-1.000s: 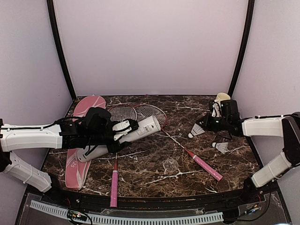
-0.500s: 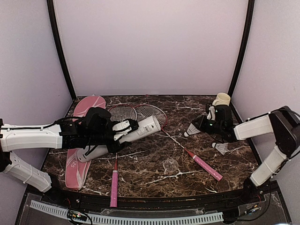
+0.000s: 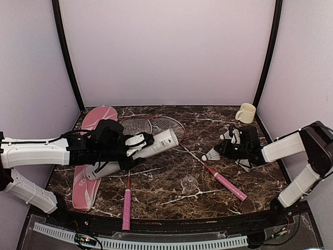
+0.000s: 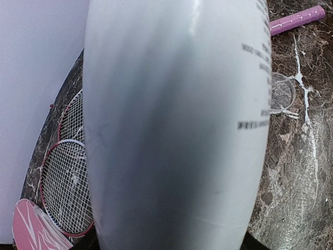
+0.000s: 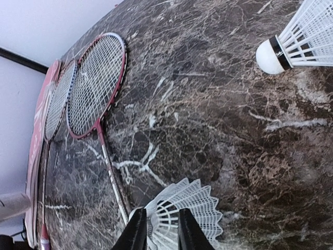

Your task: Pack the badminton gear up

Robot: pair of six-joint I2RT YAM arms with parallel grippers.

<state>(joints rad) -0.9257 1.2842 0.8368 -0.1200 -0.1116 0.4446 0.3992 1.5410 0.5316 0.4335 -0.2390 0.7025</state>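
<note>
White feathers of one shuttlecock (image 5: 179, 205) sit between the two fingers of the right gripper (image 5: 158, 234), which are opening at its skirt. It lies on the dark marble table (image 3: 166, 192), just beside the thin shaft of the right-hand racquet (image 3: 167, 125). A second shuttlecock (image 5: 299, 39) lies on the marble near the far side of that gripper, not touching it.

Well to the left, the white tube (image 3: 156, 146) is slanted across the left gripper (image 3: 134, 148), whose fingers are clamped round its middle. The tube is held near the head of the other racquet (image 3: 136, 125). The pink racquet cover (image 3: 83, 187) lies along the left edge, passing under that arm.

A clear round lid (image 3: 190, 183) rests between the two pink handles. The cream mug (image 3: 245, 112) stands upright in the far right corner.
</note>
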